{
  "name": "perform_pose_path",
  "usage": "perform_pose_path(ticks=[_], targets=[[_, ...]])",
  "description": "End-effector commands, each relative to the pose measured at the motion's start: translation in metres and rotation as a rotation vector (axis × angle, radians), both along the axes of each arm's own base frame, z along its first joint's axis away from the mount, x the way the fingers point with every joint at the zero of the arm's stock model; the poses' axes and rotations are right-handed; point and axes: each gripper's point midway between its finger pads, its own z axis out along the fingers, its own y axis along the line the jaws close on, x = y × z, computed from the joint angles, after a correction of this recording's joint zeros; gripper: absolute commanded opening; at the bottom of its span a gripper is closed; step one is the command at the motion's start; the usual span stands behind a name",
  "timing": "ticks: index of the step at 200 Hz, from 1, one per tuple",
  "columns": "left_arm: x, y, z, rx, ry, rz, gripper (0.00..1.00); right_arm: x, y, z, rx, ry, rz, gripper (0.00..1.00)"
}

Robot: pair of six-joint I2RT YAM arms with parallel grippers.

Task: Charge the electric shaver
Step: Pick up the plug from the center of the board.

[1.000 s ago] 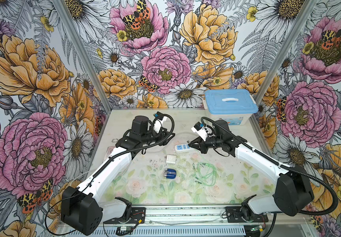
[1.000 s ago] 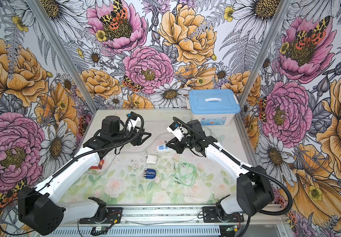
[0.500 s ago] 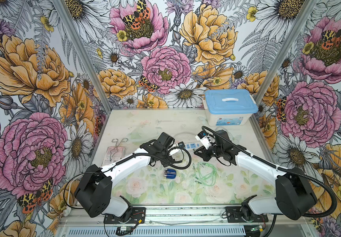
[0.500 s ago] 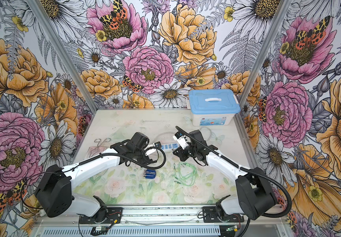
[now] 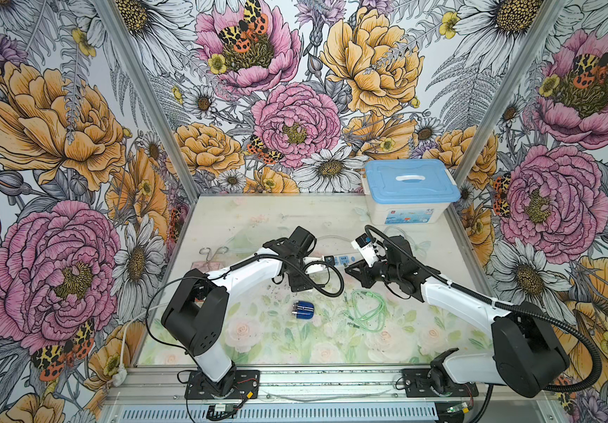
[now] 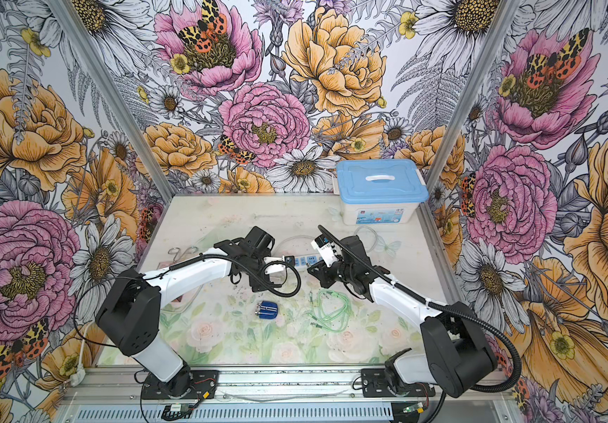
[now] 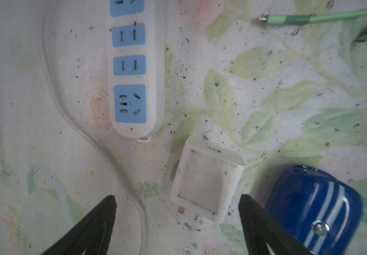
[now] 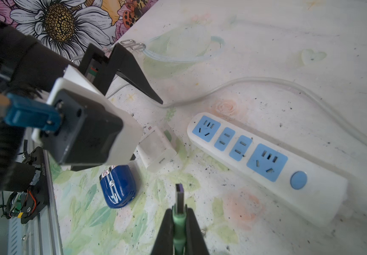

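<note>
Left claw [image 7: 177, 196] wide apart, empty, above charger [image 7: 207, 178]; right claw [image 8: 179, 210] tight on green cable [image 8: 178, 224].

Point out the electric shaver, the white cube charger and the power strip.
electric shaver [image 5: 305, 311]: in a top view, blue body.
white cube charger [image 7: 204, 178]: left wrist view, broad flat face.
power strip [image 8: 266, 162]: right wrist view, large blue socket.

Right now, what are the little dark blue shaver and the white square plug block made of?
The small dark blue rounded electric shaver looks like glossy hard plastic: light glints off its shell, and a silver screw, probably metal, sits in it. The white cube charger looks like matte hard plastic, scuffed with dark specks; one coppery prong, likely metal, shows.
</note>
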Motion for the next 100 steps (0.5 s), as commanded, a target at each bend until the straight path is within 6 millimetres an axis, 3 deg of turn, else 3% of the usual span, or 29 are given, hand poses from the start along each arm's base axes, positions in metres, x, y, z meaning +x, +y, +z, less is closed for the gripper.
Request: perform_pose_path(ticks=[1,41,100], targets=[[-0.009,-0.005,0.003,-0.004,0.045,-0.049,0.89,0.006,0.003,0.009,0.043,-0.029,0.006,0.0],[-0.021,-0.001,-0.014,0.058,0.089,-0.082,0.89,0.005,0.0,0.002,0.045,-0.01,0.001,0.0],[-0.009,0.0,-0.028,0.098,0.102,-0.092,0.87,0.01,-0.001,0.002,0.089,-0.009,-0.003,0.0]])
